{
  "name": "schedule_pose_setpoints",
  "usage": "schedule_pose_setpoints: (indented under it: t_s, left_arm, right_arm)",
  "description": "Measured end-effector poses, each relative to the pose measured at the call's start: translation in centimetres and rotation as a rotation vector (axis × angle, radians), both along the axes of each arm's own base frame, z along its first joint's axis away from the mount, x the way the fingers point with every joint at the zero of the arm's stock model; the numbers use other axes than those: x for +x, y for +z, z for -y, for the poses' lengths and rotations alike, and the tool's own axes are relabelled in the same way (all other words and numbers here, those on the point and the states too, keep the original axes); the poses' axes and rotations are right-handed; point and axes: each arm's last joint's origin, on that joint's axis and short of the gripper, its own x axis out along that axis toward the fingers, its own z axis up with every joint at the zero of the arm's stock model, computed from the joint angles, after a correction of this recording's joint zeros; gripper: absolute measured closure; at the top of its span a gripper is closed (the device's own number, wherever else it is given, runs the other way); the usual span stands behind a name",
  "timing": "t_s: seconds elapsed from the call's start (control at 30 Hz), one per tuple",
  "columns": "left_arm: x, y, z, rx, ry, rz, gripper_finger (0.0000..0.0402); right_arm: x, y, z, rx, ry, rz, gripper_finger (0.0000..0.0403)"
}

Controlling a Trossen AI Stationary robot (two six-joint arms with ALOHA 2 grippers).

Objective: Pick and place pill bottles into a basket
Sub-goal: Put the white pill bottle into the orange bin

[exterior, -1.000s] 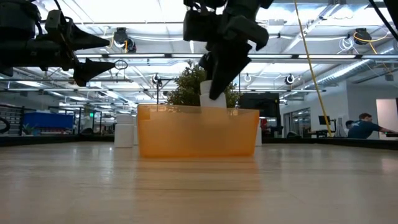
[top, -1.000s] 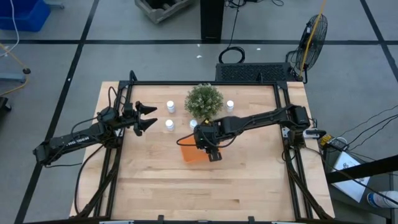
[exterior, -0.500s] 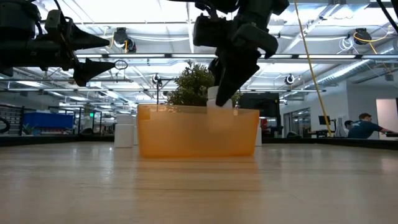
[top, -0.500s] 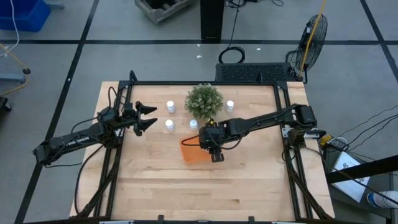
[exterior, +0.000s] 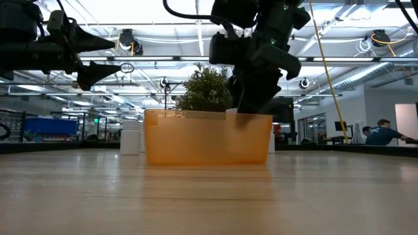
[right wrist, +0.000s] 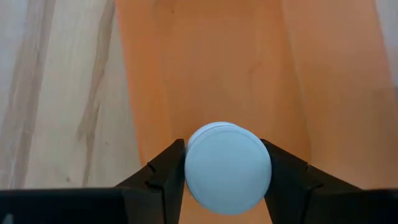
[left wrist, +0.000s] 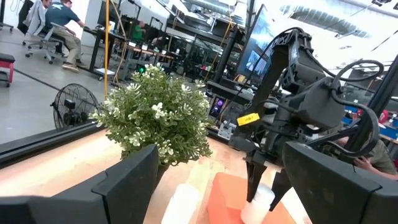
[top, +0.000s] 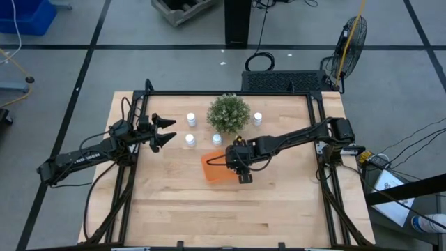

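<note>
Right gripper (right wrist: 227, 180) clamping pill bottle (right wrist: 228, 167) inside orange basket (right wrist: 205, 68)

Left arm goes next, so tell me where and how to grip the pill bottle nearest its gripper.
Take the nearest pill bottle from straight above, fingers closing on opposite sides of its round body under the cap. It stands upright and clear of the plant, and the left gripper is already open beside it.

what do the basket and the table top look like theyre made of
The basket looks like translucent orange plastic: in the low view light glows through its smooth wall. The table top looks like pale wood with a slight sheen, showing plank seams and grain.
</note>
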Motion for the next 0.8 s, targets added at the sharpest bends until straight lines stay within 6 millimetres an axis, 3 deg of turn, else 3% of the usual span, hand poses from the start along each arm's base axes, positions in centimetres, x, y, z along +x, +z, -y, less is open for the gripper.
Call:
schedule_pose_setpoints:
  t_s: [0.47, 0.67, 0.8]
  left_arm:
    - [0.0, 0.0, 0.0, 0.000, 0.000, 0.000, 0.0053]
    - [0.0, 0.0, 0.0, 0.000, 0.000, 0.000, 0.0053]
    - [0.0, 0.0, 0.0, 0.010, 0.002, -0.002, 0.0053]
  right_arm:
    - [-0.4, -1.0, 0.0, 0.029, -0.003, 0.008, 0.0246]
    - [-1.2, 0.8, 0.2, 0.013, -0.039, 0.039, 0.0117]
    - [-2.2, 3.7, 0.6, -0.057, -0.051, 0.120, 0.0090]
